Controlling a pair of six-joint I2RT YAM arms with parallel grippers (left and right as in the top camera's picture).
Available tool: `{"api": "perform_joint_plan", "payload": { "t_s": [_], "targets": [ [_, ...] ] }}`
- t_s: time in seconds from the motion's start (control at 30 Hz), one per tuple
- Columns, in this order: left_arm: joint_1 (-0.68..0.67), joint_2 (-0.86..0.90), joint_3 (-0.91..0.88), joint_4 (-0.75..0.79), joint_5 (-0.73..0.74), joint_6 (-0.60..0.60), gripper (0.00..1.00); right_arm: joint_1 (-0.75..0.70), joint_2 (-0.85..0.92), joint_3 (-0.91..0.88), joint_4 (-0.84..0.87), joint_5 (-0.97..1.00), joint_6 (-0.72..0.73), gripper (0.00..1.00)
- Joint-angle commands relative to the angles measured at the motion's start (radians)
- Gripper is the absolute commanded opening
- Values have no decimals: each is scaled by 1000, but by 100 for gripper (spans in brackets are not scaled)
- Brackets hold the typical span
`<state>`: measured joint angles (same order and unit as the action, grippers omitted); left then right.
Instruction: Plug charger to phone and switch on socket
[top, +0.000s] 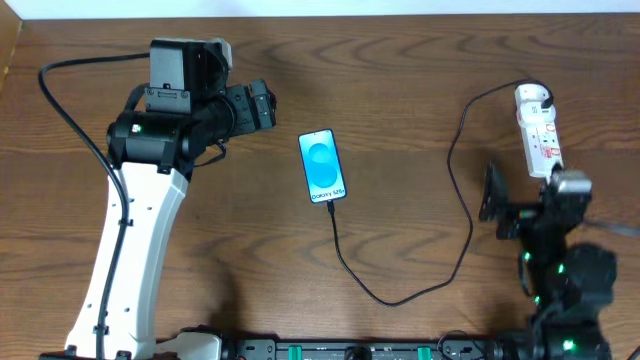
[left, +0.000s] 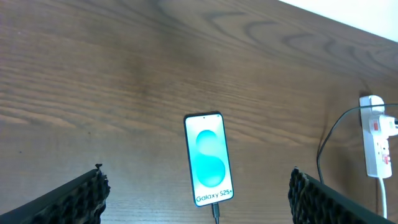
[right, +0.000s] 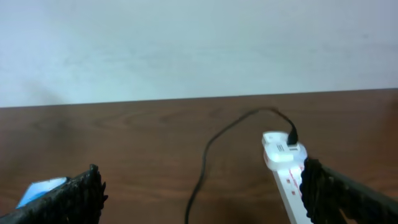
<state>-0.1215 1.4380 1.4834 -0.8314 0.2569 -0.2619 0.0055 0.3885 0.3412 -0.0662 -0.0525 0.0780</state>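
The phone (top: 322, 166) lies flat mid-table with its blue-teal screen up, and shows in the left wrist view as phone (left: 208, 158). The charger's thin black cable (top: 385, 299) runs from the phone's near end, where its plug tip (left: 216, 211) meets the edge, loops round and climbs to the white adapter (top: 535, 95). That adapter sits in the far end of the socket (top: 540, 130). My left gripper (top: 264, 106) hovers open left of the phone. My right gripper (top: 530, 190) stands open just in front of the socket (right: 289, 180), holding nothing.
The socket's thick white cord (left: 382, 199) trails toward the near side. The right arm's base (top: 570, 300) stands at the near right and the left arm's white link (top: 130, 260) crosses the near left. A pale wall (right: 199, 43) rises behind the table's far edge.
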Motion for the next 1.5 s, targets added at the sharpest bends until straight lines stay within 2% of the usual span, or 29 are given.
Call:
{"api": "perform_joint_plan", "payload": {
  "t_s": [0.0, 0.27, 0.4, 1.47],
  "targets": [
    [-1, -5, 7, -2, -5, 5, 94, -13, -132, -117, 5, 6, -16, 99],
    [-1, -5, 7, -2, -5, 5, 94, -11, -320, -311, 33, -10, 4, 99],
    [-1, -5, 7, -2, -5, 5, 94, -11, -380, -336, -5, -9, 21, 99],
    [-1, -5, 7, -2, -5, 5, 94, -11, -383, -336, -5, -9, 21, 99]
  ]
}}
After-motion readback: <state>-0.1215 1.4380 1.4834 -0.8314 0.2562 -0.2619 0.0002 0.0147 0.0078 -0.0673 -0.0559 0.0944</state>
